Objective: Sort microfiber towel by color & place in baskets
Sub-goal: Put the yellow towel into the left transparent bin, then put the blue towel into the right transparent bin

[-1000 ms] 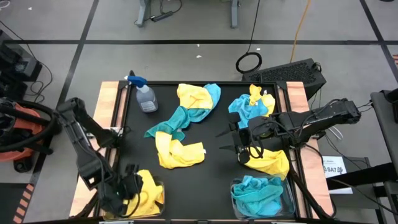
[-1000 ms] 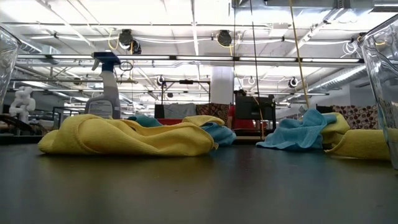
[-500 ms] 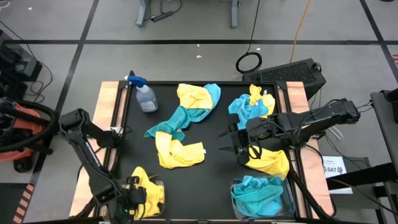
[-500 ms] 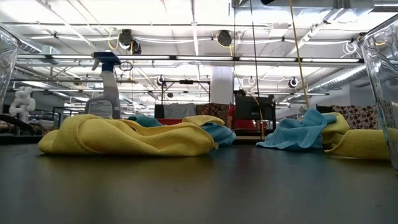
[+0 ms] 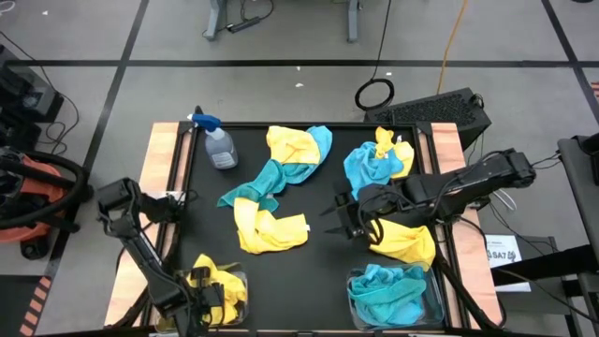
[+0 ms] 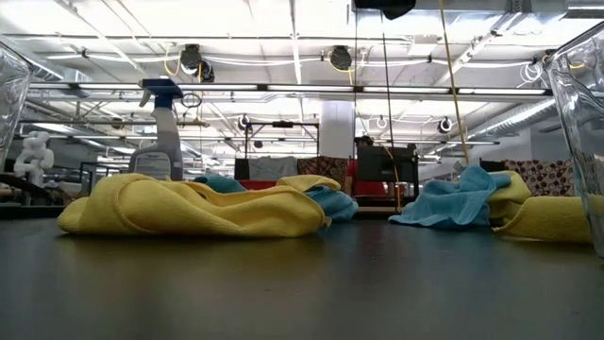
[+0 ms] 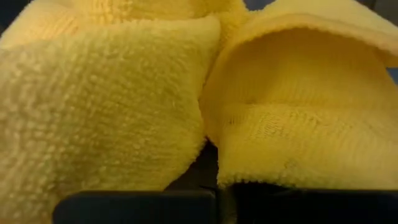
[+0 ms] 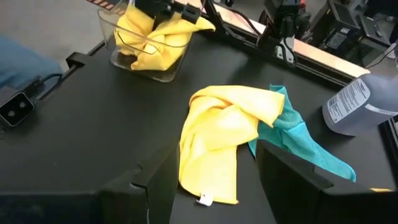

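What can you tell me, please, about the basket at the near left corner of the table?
The left basket is a clear plastic bin with rounded corners, standing upright on the black table top. Yellow towels are heaped inside it, with none of the turquoise ones. The left end effector, shut, is at the heap of towels.

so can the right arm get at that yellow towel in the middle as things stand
Probably yes. The right gripper hangs open, with only bare black table between it and the yellow towel. In the right wrist view the towel lies straight ahead of the fingers, nothing blocking.
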